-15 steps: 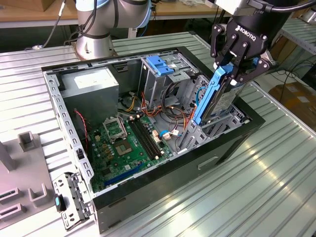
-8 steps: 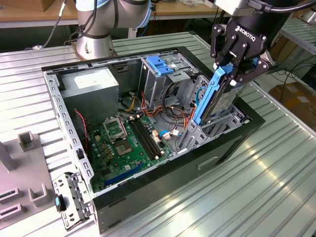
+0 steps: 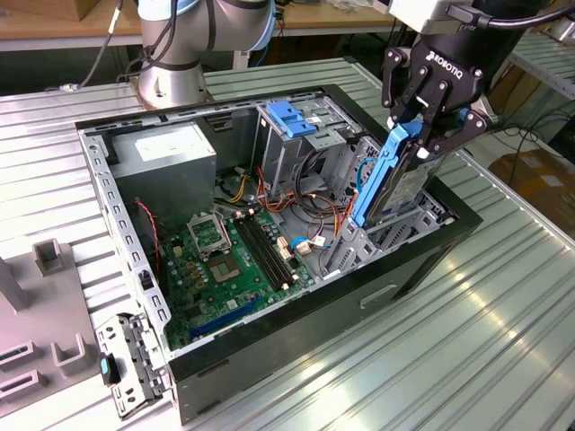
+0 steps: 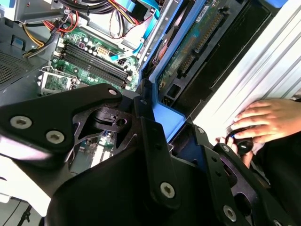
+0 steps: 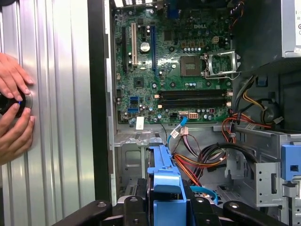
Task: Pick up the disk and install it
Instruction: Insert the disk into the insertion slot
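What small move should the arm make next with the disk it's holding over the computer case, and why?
Probably ease it slightly down along its own tilt. The gripper is shut on the disk, which stands on edge, leaning, its lower end at the metal drive bay on the exterior view's right, not yet seated.

Here's the case lying open on the table, with the motherboard flat on its floor, the power supply in the far corner toward the exterior view's left, and the drive cage just behind the board. At the exterior view's right end, the gripper grips the disk on edge, tilted, its lower end inside the case beside the cables. The arm's base stands behind the case, and a person's hands rest on the table just outside the case wall.
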Controlling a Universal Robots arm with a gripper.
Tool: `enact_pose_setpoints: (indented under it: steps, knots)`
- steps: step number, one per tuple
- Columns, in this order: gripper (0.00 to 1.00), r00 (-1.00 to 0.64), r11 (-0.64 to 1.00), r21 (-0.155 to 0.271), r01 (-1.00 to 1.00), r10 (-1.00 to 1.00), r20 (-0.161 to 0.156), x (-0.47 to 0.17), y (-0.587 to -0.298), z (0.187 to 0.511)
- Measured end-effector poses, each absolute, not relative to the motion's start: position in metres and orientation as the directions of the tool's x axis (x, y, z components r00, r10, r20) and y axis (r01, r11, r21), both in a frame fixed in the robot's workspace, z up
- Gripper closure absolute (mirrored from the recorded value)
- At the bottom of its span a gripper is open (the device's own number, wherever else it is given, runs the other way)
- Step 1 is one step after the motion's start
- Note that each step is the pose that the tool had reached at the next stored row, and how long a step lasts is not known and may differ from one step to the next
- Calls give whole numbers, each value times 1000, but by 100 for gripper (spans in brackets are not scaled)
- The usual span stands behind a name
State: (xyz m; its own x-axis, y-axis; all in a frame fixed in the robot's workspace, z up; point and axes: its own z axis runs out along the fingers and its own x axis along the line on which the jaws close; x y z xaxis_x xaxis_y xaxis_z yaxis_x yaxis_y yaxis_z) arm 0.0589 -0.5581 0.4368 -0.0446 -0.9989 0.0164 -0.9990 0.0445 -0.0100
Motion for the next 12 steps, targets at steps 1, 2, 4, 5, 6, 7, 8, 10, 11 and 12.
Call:
enact_pose_setpoints:
  steps: [1, 2, 4, 5, 6, 7, 8, 10, 11, 12]
  knots:
    - [63, -45, 45, -10, -999, -999, 16, 59, -558, 436]
    - [63, -45, 45, -10, -999, -999, 16, 59, -558, 436]
    - [63, -46, 46, -9, -999, -999, 17, 59, -558, 435]
    - [63, -46, 46, -9, -999, -999, 17, 59, -558, 435]
    - [63, -46, 46, -9, -999, -999, 17, 59, -558, 434]
    - [63, -46, 46, -9, -999, -999, 16, 59, -558, 433]
    - [63, -47, 47, -9, -999, -999, 16, 59, -558, 433]
    - [63, -47, 47, -9, -999, -999, 17, 59, -558, 433]
    - [63, -47, 47, -9, -999, -999, 16, 59, -558, 433]
    - [63, -47, 47, -9, -999, -999, 16, 59, -558, 433]
